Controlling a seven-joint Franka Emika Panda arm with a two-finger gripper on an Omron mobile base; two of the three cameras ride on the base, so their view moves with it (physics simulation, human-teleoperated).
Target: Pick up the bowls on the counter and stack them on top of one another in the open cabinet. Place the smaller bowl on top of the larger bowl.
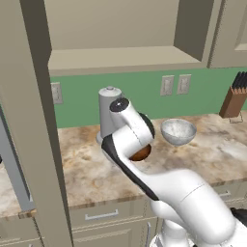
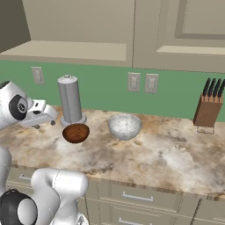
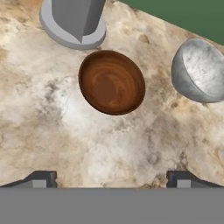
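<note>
Gripper [image 3: 112, 178]: released, jaws wide, above the counter [image 3: 109, 148].
Brown bowl [image 3: 112, 82]: upright on counter, beside the grey canister [image 3: 73, 21].
Whitish bowl [image 3: 199, 70]: on counter, apart from the brown one.

Two bowls sit on the counter [image 2: 167, 154]: one dark brown bowl [image 2: 76, 132] and one pale grey bowl [image 2: 125, 126]. There is one grey canister [image 2: 70, 100], one knife block [image 2: 207, 112], and three wall outlets.

Glossy white rounded arm [image 1: 183, 193] with black joint bands and apparently dark-grey claw fingertips [image 3: 40, 178].
</note>
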